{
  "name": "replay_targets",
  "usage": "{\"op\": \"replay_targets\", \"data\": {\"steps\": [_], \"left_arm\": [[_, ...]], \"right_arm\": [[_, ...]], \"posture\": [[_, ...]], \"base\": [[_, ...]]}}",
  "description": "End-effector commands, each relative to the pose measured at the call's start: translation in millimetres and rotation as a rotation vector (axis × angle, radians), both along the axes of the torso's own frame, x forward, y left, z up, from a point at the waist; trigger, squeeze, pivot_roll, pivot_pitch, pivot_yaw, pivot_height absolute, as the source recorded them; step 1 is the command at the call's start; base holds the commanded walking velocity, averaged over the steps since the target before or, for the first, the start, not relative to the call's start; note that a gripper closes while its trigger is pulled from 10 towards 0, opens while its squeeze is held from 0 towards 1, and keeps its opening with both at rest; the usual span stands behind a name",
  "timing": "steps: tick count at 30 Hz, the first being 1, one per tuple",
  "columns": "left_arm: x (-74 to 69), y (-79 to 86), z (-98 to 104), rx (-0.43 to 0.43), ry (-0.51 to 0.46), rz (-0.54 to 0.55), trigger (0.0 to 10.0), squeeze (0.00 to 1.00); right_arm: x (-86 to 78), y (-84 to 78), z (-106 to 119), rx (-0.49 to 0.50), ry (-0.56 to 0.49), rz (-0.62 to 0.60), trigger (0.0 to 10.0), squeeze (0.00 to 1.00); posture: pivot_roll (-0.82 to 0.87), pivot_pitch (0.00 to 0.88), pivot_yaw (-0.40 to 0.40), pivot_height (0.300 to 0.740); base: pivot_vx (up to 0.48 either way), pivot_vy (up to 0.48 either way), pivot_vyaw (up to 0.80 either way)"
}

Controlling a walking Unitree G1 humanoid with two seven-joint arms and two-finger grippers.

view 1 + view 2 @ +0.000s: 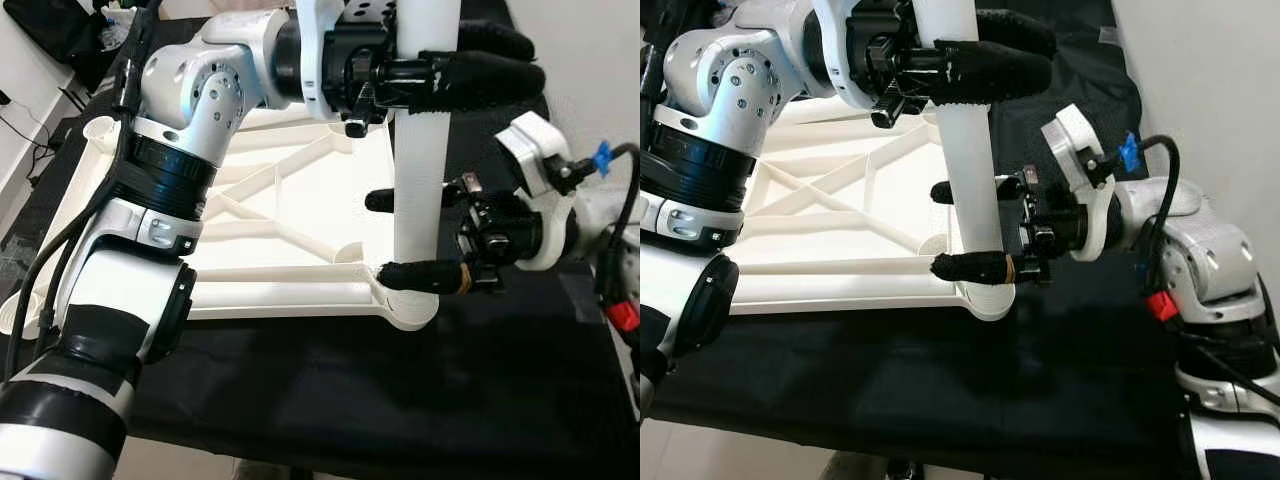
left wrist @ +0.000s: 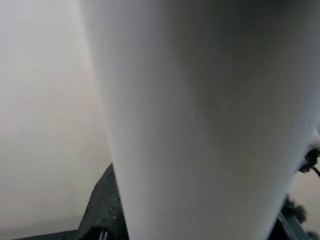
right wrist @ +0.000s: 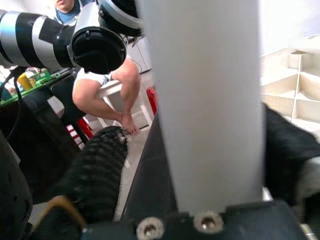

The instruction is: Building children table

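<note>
Black cloth (image 1: 400, 380) over work surface; white wall (image 1: 1200, 80) beside it.

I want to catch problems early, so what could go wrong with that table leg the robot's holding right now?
The white leg stands upright in the corner socket of the upturned tabletop. If it is not fully seated, it could tip once released. The left gripper clamps it high, the right gripper is open around it low down; uneven pushing could jam the leg or skew it. That corner lies near the black table's edge, so downward force might shift the tabletop.
</note>
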State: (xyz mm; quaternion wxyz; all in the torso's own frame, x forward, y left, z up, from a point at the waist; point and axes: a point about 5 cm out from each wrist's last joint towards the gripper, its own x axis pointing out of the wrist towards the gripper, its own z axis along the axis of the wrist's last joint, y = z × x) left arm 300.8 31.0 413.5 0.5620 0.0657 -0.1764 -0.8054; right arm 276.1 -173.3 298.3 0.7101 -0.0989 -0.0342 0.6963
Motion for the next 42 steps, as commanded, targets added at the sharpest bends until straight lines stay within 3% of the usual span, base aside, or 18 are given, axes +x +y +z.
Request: {"op": "replay_targets", "data": {"steps": [1, 16, 24, 25, 26, 27, 28, 38, 42], "left_arm": [[9.0, -0.7, -18, 0.099, 0.017, 0.053, 0.0, 0.0], [9.6, 0.4, -18, 0.106, 0.005, 0.037, 0.0, 0.0], [11.4, 0.1, -17, 0.099, -0.003, 0.055, 0.0, 0.0], [12.9, -0.1, -15, 0.086, -0.005, 0.069, 0.4, 0.36], [15.1, -0.1, -13, 0.069, -0.008, 0.089, 7.6, 1.0], [15.1, -0.1, -13, 0.069, -0.008, 0.089, 7.6, 1.0], [16.6, -0.1, -10, 0.058, -0.01, 0.1, 10.0, 1.0], [23.4, 0.6, -1, 0.017, -0.008, 0.155, 10.0, 1.0], [28.0, 1.7, 7, -0.046, 0.014, 0.191, 10.0, 1.0]], "right_arm": [[-3.3, 2.9, -1, -0.022, -0.007, 0.065, 0.0, 0.0], [3.5, -0.7, 2, -0.125, -0.08, 0.059, 0.0, 0.0], [5.9, 0.0, 4, -0.096, -0.141, -0.03, 0.0, 0.0], [5.4, -0.4, 4, -0.076, -0.154, -0.065, 0.0, 0.0], [4.7, -1.6, 4, -0.056, -0.161, -0.102, 0.0, 0.0], [4.7, -1.6, 4, -0.056, -0.161, -0.102, 0.0, 0.0], [3.1, -2.9, 3, -0.036, -0.164, -0.132, 0.0, 0.0], [-0.5, -9.2, -2, 0.048, -0.169, -0.251, 0.0, 0.0], [-1.2, -13.0, -7, 0.112, -0.162, -0.351, 0.0, 0.0]], "posture": [[0.01, 0.266, 0.133, 0.74], [0.01, 0.263, 0.137, 0.74], [0.01, 0.258, 0.137, 0.74], [0.01, 0.256, 0.138, 0.74], [0.0, 0.255, 0.138, 0.74], [0.0, 0.255, 0.138, 0.74], [0.0, 0.251, 0.138, 0.74], [0.0, 0.246, 0.142, 0.74], [0.0, 0.243, 0.141, 0.74]], "base": [[0.0, 0.0, 0.0], [0.0, 0.0, 0.0], [0.0, 0.0, 0.0], [0.0, 0.0, 0.0], [0.0, 0.0, 0.0], [0.0, 0.0, 0.0], [0.0, 0.0, 0.0], [0.0, 0.0, 0.0], [0.0, 0.0, 0.0]]}}
